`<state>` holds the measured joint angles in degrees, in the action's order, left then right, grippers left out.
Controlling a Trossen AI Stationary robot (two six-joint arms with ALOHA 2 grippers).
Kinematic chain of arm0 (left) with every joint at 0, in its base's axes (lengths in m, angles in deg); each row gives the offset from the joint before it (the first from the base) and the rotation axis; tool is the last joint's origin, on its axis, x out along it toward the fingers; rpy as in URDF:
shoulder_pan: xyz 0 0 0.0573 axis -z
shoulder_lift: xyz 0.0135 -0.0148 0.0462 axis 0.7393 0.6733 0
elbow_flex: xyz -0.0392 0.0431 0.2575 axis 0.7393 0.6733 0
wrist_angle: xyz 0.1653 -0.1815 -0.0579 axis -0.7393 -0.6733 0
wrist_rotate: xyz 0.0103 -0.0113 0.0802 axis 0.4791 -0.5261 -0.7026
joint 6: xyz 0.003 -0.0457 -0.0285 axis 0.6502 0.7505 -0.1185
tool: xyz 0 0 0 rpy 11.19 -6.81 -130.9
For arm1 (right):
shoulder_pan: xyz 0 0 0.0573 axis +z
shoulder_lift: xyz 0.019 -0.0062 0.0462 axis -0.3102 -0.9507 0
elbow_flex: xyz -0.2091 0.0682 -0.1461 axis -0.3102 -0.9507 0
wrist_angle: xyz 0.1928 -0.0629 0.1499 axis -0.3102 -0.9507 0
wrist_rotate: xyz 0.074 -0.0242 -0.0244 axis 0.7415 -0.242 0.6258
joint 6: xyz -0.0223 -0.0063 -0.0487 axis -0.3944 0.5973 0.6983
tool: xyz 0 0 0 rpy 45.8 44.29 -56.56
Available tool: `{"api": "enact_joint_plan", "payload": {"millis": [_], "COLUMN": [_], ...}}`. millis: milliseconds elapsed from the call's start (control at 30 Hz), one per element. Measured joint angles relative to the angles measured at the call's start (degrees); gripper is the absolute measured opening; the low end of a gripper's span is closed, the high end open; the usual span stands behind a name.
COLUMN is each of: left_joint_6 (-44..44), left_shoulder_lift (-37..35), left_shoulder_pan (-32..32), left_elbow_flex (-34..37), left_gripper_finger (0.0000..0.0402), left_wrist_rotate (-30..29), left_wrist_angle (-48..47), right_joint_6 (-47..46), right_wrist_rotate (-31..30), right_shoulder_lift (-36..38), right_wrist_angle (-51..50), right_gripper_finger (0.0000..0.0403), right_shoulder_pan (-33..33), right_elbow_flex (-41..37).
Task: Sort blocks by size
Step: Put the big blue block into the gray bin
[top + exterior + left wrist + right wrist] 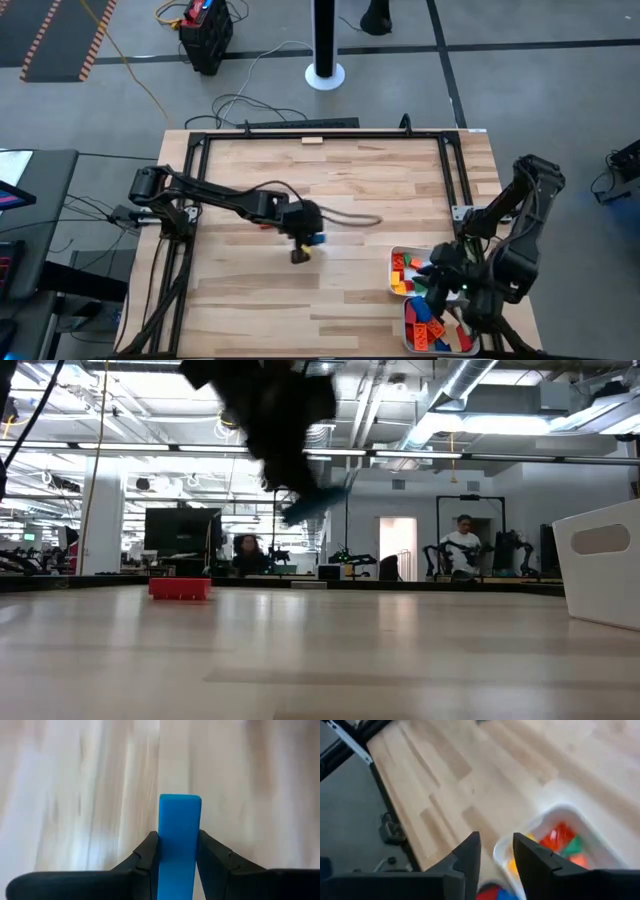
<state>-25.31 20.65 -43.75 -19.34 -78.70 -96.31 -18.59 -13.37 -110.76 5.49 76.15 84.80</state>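
Clamped between the left claw's (179,851) fingers, a long blue block (179,840), carried over bare worktop (340,190) near the centre. Heaped at about four and five o'clock, most blocks (412,272) in two white trays (396,255), with the right claw (496,851) just above, fingers slightly apart, gripping nothing. Judged nearly finished: only one red block (180,588) seen lying out on the worktop.
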Motion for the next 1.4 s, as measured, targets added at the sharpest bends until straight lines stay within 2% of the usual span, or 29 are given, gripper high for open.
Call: {"api": "enact_joint_plan", "payload": {"millis": [67, 267, 467, 600, 733, 1033, 1267, 1400], "left_joint_6": [1.94, 8.68, 13.32, 15.12, 16.15, 16.25, 16.25, 15.13], "left_shoulder_lift": [-0.52, -0.46, -0.34, -0.34, -0.32, -0.32, -1.03, -3.59], "left_shoulder_pan": [-0.02, -0.28, -0.17, 0.00, 0.42, 1.60, 0.08, -1.32], "left_elbow_flex": [-1.49, -5.43, -5.70, -5.68, -5.68, -5.66, -5.59, -5.59], "left_gripper_finger": [0.0087, 0.0087, 0.0087, 0.0087, 0.0087, 0.0087, 0.0087, 0.0087], "left_wrist_rotate": [0.60, 8.37, 10.00, 10.01, 10.05, 11.16, 12.73, 13.46], "left_wrist_angle": [6.02, 24.18, 35.31, 39.63, 43.75, 45.69, 44.83, 40.36], "right_joint_6": [3.50, 12.87, 29.17, 43.53, 52.83, 56.46, 54.52, 49.55], "right_wrist_rotate": [-1.44, -6.30, -11.60, -13.32, -13.31, -14.10, -14.53, -14.47], "right_shoulder_lift": [0.00, 1.19, 4.50, 5.03, 4.76, 4.76, 5.35, 5.27], "right_wrist_angle": [0.59, 3.33, 15.59, 26.81, 33.88, 38.49, 38.51, 34.85], "right_gripper_finger": [0.0148, 0.0209, 0.0268, 0.0281, 0.0283, 0.0283, 0.0282, 0.0282], "right_shoulder_pan": [-1.69, -6.94, -12.00, -15.33, -18.71, -23.01, -21.19, -19.23], "right_elbow_flex": [0.00, 0.00, 0.00, 0.00, 0.00, 0.00, 0.00, 0.02]}}
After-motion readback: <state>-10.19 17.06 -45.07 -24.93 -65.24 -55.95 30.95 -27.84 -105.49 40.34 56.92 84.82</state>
